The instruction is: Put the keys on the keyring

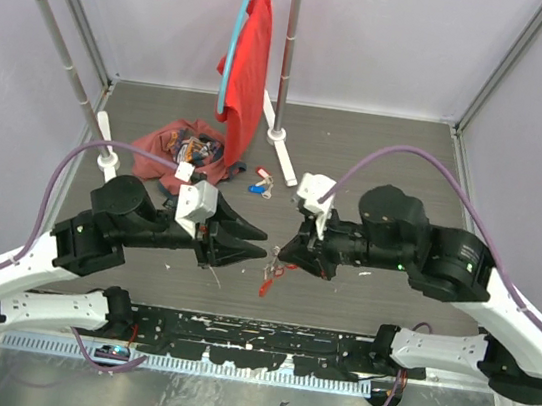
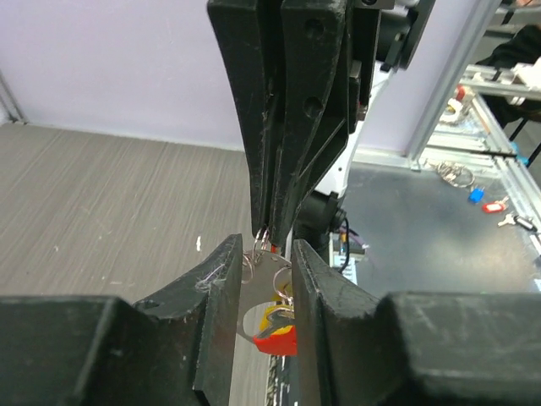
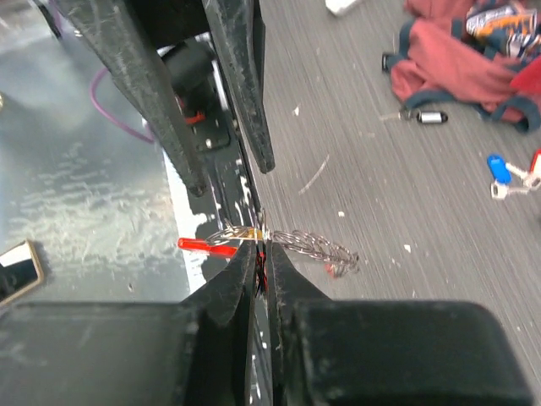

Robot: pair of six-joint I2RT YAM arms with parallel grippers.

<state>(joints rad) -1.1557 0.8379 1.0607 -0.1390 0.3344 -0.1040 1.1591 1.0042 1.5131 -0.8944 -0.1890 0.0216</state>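
The keyring (image 3: 317,244) is a thin silver chain loop, and my right gripper (image 3: 264,247) is shut on it high above the table. Its long red tag (image 3: 205,246) (image 1: 267,281) sticks out to the left of the pinch, and in the top view it hangs below the jaws. In the left wrist view my left gripper (image 2: 267,258) is open. A flat silver key (image 2: 260,292), small rings and a yellow tag (image 2: 275,315) hang between its fingers. From above, both grippers meet tip to tip, left (image 1: 263,243) and right (image 1: 282,253).
More keys with a blue tag (image 1: 257,188) and a red tag lie on the table behind the grippers. A crumpled red cloth bag (image 1: 180,143) lies at back left. A red shirt (image 1: 248,64) on a blue hanger hangs from the white rack (image 1: 288,54).
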